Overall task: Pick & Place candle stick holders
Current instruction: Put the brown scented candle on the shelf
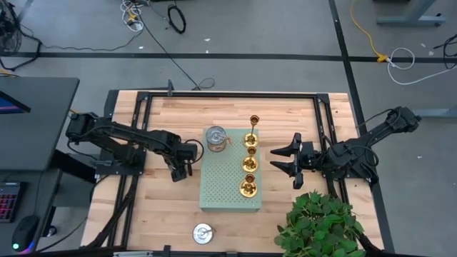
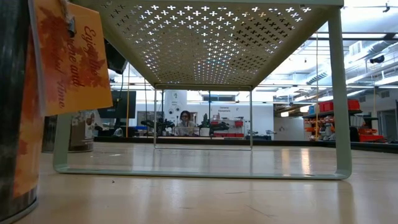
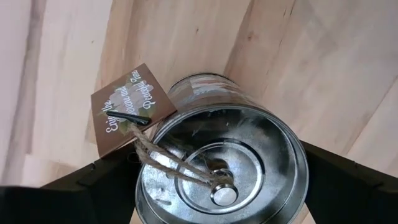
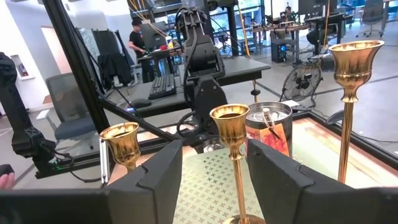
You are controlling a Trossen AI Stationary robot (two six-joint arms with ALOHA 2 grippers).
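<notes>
Wooden desk (image 1: 143, 207) of pale planks, seen from above, carries a pale green perforated board (image 1: 223, 187) at its middle, raised on legs like a small shelf. A leafy green plant (image 1: 321, 227) sits at the near right corner of the desk.

Two dark arms reach in from the sides. The left gripper (image 1: 180, 172) hangs just beside the board's left edge. In the left wrist view its fingers (image 3: 93, 186) stand wide apart on either side of a silver tin (image 3: 221, 162) with a twine-tied paper tag, and whether they touch it cannot be told. The right gripper (image 1: 285, 160) waits near the board's right edge, its fingers (image 4: 155, 180) partly open and holding nothing.

On the board, three gold candle stick holders stand in a row along its right side: a tall slender one (image 1: 253, 130) at the far end, a middle one (image 1: 250, 163), and a near one (image 1: 248, 188). A silver tin with a tag (image 1: 216, 138) stands at the board's far left corner. Another silver tin (image 1: 203, 233) sits on the desk, near the front edge, apart from the board.
</notes>
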